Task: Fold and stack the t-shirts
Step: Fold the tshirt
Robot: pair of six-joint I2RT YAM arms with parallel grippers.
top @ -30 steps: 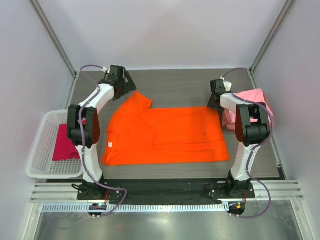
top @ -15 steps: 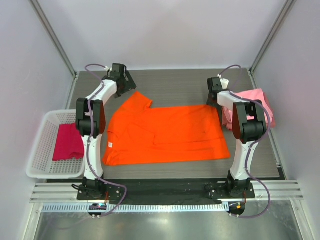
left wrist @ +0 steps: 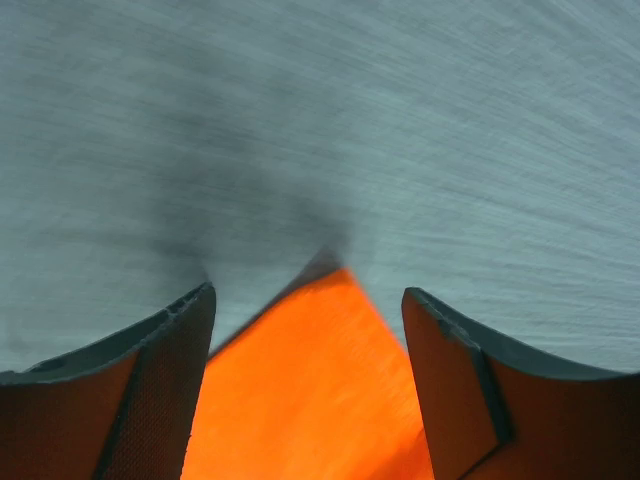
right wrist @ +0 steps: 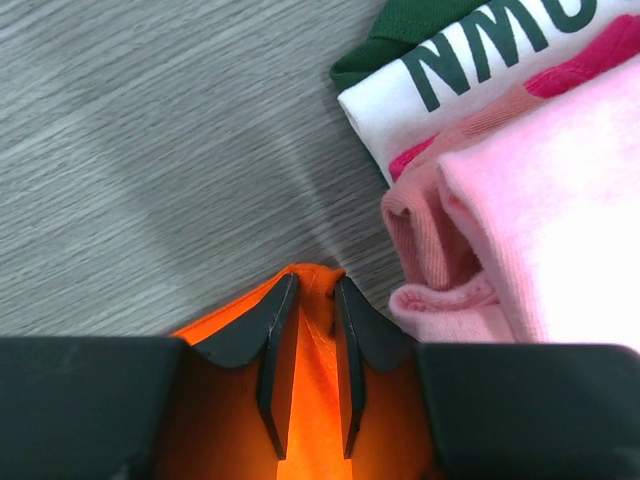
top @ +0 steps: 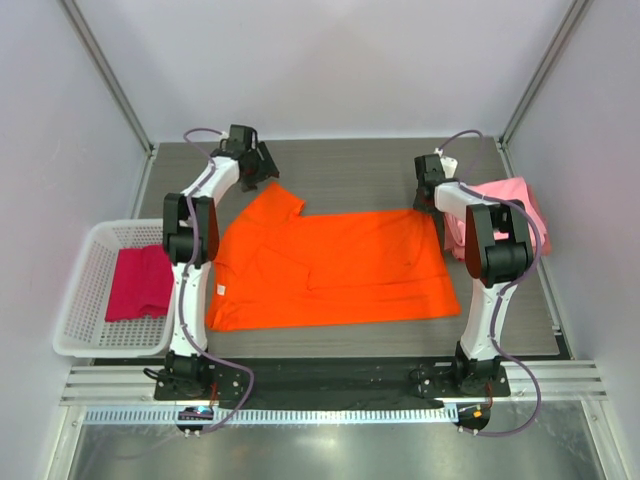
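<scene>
The right gripper [right wrist: 316, 285] pinches a corner of the bright orange cloth t-shirt [top: 330, 265], and its fingers hide the hem there. The left gripper [left wrist: 308, 300] hangs spread over a blurred sleeve tip.

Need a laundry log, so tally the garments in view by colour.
orange t-shirt: 1
crimson t-shirt, in the basket: 1
pink garments, piled: at least 1; folds hide more
white garment with green lettering: 1
Total: at least 4
</scene>
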